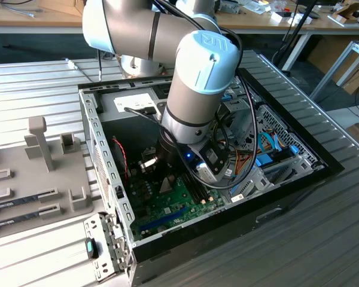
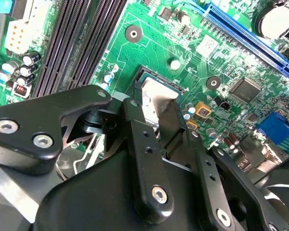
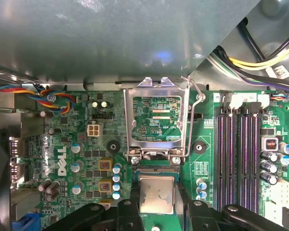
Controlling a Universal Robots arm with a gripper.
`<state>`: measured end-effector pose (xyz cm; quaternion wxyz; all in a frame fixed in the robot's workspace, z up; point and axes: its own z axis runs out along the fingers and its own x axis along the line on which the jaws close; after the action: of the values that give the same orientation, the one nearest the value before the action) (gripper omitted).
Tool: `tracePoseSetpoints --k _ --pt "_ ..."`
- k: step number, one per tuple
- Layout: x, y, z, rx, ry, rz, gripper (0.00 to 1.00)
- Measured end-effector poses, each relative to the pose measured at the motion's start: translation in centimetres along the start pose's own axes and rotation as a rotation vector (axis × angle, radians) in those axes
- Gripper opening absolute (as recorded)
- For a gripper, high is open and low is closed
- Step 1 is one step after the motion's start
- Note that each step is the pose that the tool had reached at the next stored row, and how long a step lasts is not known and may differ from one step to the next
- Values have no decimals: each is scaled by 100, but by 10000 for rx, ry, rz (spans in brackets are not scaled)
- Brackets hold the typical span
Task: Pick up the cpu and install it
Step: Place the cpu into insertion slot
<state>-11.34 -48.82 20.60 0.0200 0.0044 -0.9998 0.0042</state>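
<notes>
While the claw (image 2: pixel 153 109) pinches it, the square cpu (image 3: pixel 157 193) lies flat, metal top upward, at the socket (image 2: pixel 156 76).

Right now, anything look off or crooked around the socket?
Nothing stands out. The chip sits square in the claw and looks lined up with the socket. The metal frame is flipped open beyond it, with its lever alongside. No damage or loose parts show on the board.
</notes>
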Motion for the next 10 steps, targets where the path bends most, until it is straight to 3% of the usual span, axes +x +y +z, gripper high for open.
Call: tracePoseSetpoints --k 10 --pt "0 0 7 0 1 15 39"
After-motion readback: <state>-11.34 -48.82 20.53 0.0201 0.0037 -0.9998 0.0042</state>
